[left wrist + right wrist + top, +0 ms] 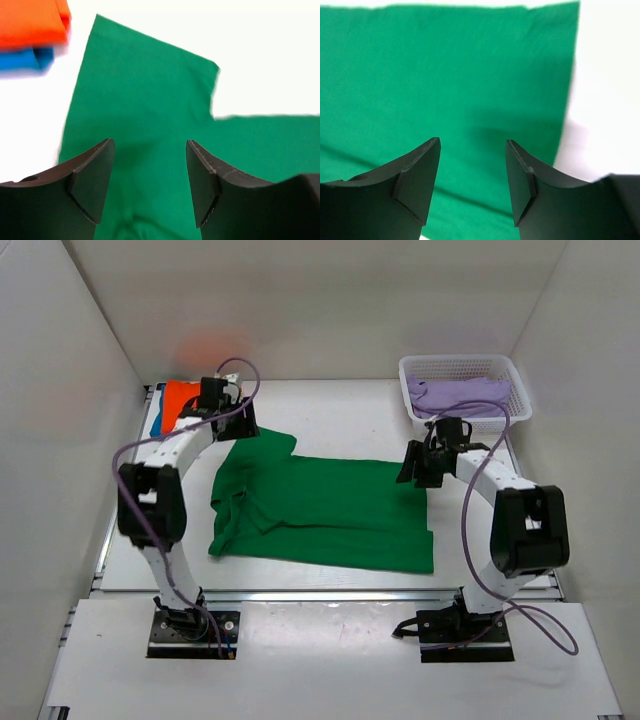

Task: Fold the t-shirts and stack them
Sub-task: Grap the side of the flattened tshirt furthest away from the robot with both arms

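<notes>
Upper left in the left wrist view, the orange t-shirt (30, 22) and blue t-shirt (22, 59) are blurred and cropped; overhead the left arm (185, 445) partly hides them

This looks like a robot test cell in a lab. A white bench (340, 420) is boxed in on three sides by plain white panels (60, 390). Two white and black robot arms, the left arm (165, 470) and the right arm (500, 490), are bolted to black base plates (225, 638) at the near edge, with purple cables (466, 535) looping along them. An aluminium rail (330, 593) runs along the bench front. Among the household things are a green shirt (330, 510) laid flat and a white plastic basket (460, 368) in the far right corner.
</notes>
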Motion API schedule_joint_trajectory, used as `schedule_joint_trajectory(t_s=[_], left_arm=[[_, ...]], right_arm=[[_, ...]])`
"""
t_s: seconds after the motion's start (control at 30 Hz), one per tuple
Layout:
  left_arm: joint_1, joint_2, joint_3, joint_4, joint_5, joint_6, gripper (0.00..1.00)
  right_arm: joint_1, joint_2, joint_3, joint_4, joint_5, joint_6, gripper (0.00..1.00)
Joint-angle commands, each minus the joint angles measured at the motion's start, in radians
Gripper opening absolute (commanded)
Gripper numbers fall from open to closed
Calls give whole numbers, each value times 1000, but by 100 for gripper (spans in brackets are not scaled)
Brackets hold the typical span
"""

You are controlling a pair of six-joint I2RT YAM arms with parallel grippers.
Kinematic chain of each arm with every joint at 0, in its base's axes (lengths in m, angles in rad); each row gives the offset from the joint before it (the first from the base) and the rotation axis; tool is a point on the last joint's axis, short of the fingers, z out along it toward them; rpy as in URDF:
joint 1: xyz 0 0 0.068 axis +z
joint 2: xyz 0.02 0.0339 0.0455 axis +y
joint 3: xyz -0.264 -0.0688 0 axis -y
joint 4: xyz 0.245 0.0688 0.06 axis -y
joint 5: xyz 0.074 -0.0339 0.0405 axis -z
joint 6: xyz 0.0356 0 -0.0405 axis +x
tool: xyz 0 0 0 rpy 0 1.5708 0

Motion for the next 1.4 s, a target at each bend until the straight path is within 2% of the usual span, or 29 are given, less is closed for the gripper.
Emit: schedule_joint_trajectory(t_s=[0.0, 0.23, 0.5, 0.67, 0.77, 0.83, 0.87, 0.93, 0.97, 1.0, 1.03, 1.13, 1.23, 1.3, 1.33, 1.37], left_arm=[[-23, 114, 161, -43, -97, 66, 70], [-12, 380, 433, -214, -245, 86, 72], [19, 423, 395, -208, -297, 80, 77], [20, 445, 380, -227, -286, 102, 75], [13, 471, 410, -262, -254, 123, 66], [11, 486, 421, -280, -239, 142, 49], [13, 497, 441, -285, -230, 139, 47], [3, 511, 453, -308, -210, 143, 26], [5, 520, 464, -323, -203, 151, 19], [5, 524, 470, -326, -199, 151, 6], [3, 532, 475, -337, -196, 155, 0], [0, 537, 478, -353, -191, 169, 0], [-1, 529, 475, -354, -194, 189, 0], [2, 515, 470, -353, -185, 186, 0], [2, 512, 470, -356, -185, 188, 0], [3, 505, 469, -350, -182, 189, 0]], right_arm=[[-14, 42, 96, 23, 87, 10, 52], [-37, 141, 178, -3, 150, 19, 53], [-57, 212, 241, 9, 160, 13, 53], [-54, 240, 270, 29, 167, 14, 53], [-57, 267, 296, 37, 180, 11, 54], [-55, 298, 311, 43, 194, 16, 53], [-55, 305, 322, 44, 199, 19, 53], [-54, 350, 348, 31, 209, 11, 53], [-49, 361, 371, 12, 225, 8, 54], [-48, 384, 391, -2, 229, 5, 54], [-42, 399, 405, -5, 248, 1, 55], [-31, 433, 420, -9, 263, -6, 54], [-26, 440, 431, -12, 265, -6, 39], [-17, 431, 425, -15, 277, -7, 9], [-20, 431, 428, -11, 266, -7, 2], [-19, 428, 428, -14, 260, -4, 0]])
